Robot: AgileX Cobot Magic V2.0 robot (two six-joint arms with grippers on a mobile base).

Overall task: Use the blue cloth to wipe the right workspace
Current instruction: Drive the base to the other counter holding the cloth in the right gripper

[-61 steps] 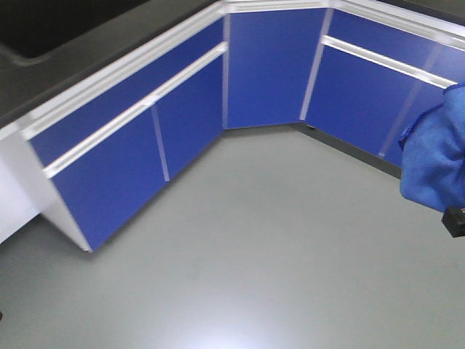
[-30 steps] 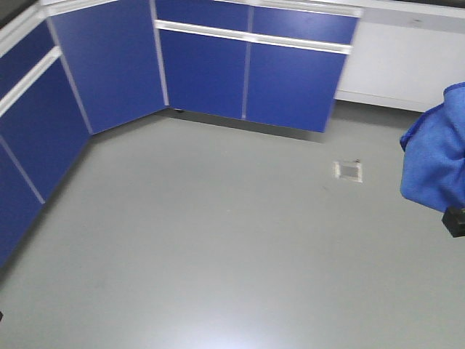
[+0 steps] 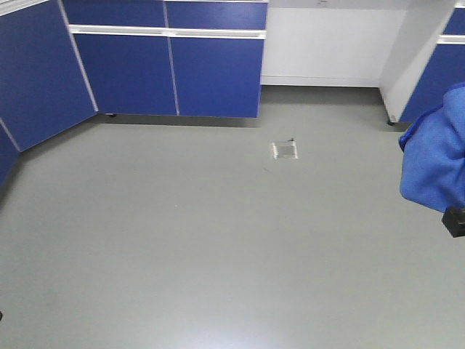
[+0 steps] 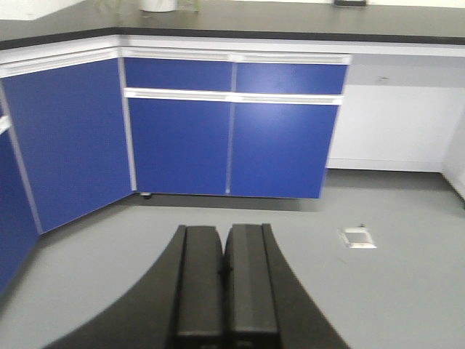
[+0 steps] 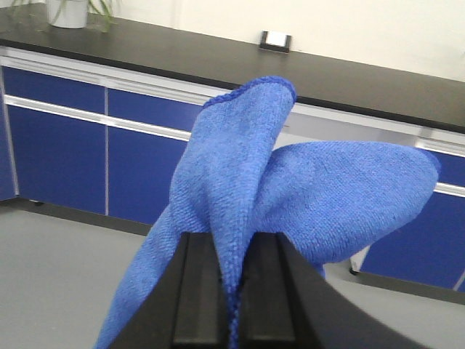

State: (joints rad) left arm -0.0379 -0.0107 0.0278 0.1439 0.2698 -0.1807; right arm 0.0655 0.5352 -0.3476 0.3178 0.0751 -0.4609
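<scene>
Front-facing view: the grey floor (image 3: 218, 254) fills most of the frame, with blue cabinets (image 3: 167, 73) along the 12 o'clock edge. In the right wrist view, a black countertop (image 5: 363, 83) runs across at 12 o'clock above such cabinets. It is well apart from the right gripper (image 5: 231, 247), so no wiping contact exists.

Risks, as judged:
- The counter appears out of reach, so a stroke started from this stand-off would likely fall short or drag fabric down the cabinet fronts.
- The cloth (image 5: 240, 182) is pinched along one narrow fold only. Wiping pressure could pull it free, or bunch it so that bare fingers scrape the surface.
- A wide sweep could knock the pot (image 5: 67, 13) at 10 o'clock or the small box (image 5: 275, 41) at 12 o'clock, both of which stand on the counter.

The cloth is clamped between the right gripper's jaws, which are drawn narrow on it. One lobe rises to 12 o'clock, a second spreads to 2 o'clock, and a tail hangs toward 7 o'clock.

The left gripper (image 4: 224, 233) has its jaws pressed together and holds nothing.
</scene>
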